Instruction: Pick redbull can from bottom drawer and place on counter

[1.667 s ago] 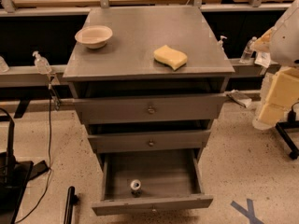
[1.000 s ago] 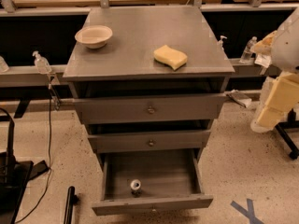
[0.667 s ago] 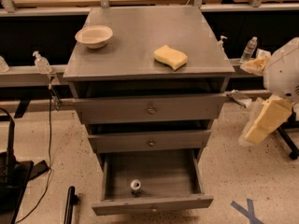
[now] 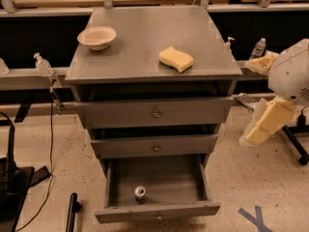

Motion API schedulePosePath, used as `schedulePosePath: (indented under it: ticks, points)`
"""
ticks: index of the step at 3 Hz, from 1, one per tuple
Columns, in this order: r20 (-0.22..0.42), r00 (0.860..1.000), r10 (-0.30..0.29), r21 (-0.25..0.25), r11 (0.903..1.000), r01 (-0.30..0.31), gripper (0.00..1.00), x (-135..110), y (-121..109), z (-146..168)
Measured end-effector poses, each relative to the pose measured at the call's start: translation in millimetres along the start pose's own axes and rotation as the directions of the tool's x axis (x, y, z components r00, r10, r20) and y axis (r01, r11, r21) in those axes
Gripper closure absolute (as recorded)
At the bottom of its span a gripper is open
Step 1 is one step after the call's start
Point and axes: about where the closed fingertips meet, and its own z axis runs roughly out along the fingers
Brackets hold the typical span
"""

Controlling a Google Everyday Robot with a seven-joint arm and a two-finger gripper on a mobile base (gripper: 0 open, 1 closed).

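Observation:
The bottom drawer (image 4: pixel 159 210) stands pulled open at the foot of the grey cabinet. The redbull can (image 4: pixel 140 193) stands upright inside it, near the front wall and a little left of centre, its shiny round top showing. The counter (image 4: pixel 140 37) is the flat grey top of the cabinet. My gripper (image 4: pixel 263 127) hangs from the white arm at the right edge of the view, beside the cabinet at about the height of the upper two drawers, well above and to the right of the can. It holds nothing that I can see.
A cream bowl (image 4: pixel 97 36) sits on the counter's left rear and a yellow sponge (image 4: pixel 176 59) on its right front. The two upper drawers (image 4: pixel 155 113) are closed. Clear bottles (image 4: pixel 259 47) stand behind on the right. A black stand (image 4: pixel 9 178) is on the floor at left.
My arm and gripper have swung down and to the left, closer to the cabinet's right side. The can, drawer, bowl and sponge have not moved.

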Motion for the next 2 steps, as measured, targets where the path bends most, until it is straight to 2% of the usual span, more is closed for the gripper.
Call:
schedulePosePath:
  ticks: [1, 2]
  points:
    - [0.081, 0.997, -0.007, 0.036, 0.9993, 0.004, 0.0, -19, -3, 11]
    - [0.254, 0.965, 0.065, 0.009, 0.9975, -0.07, 0.0, -43, 2, 67]
